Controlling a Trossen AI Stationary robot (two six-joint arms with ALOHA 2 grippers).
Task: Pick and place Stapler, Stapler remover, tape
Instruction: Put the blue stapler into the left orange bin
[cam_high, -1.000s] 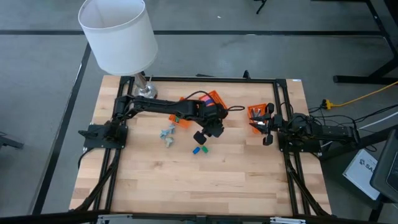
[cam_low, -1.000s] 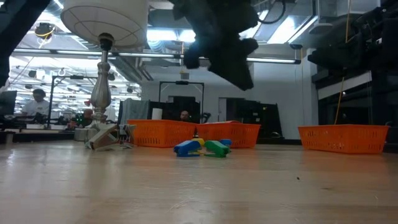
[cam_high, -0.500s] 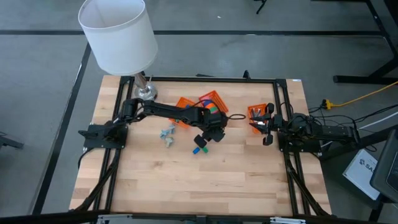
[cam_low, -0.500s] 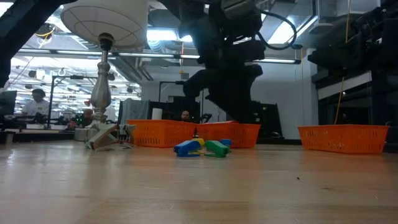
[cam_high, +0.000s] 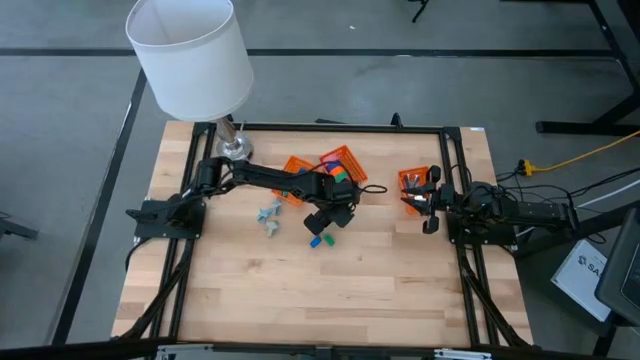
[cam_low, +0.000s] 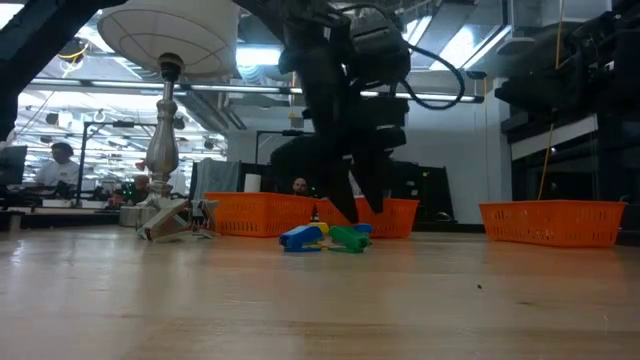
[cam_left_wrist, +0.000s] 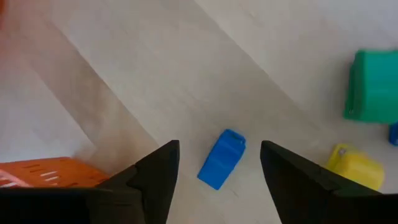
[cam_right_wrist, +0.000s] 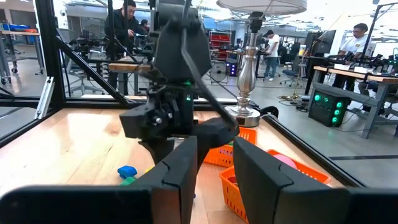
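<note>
1. Right now the left gripper (cam_high: 318, 224) is hanging just above the wooden table (cam_high: 340, 290) with its jaws spread wide and holding nothing; from the left wrist view both dark fingers (cam_left_wrist: 158, 180) are showing with bare wood between them.
2. Directly ahead of that open gap a small blue piece (cam_left_wrist: 222, 159) is lying flat on the wood, touching neither finger.
3. Just off to one side of the jaws a yellow piece (cam_left_wrist: 354, 165) and a green block (cam_left_wrist: 373, 85) are sitting near each other; from table height they are reading as one low cluster with the blue piece under the fingertips.
4. Behind the left gripper, close to its wrist, two orange baskets (cam_high: 322, 169) are standing side by side, and coloured rolls, probably the tape (cam_high: 340, 171), are showing inside the nearer one, though they are too small to tell apart.
5. Farther out on the lamp side of the jaws, a small grey-blue object (cam_high: 269, 216) is lying on the table.
6. Beyond that, a lamp (cam_high: 192, 58) with a white shade is standing at the table's back corner.
7. Well apart on the opposite side, the right gripper (cam_high: 428, 207) is waiting beside a third orange basket (cam_high: 412, 181), its jaws set narrow with a slim gap and nothing between them.
</note>
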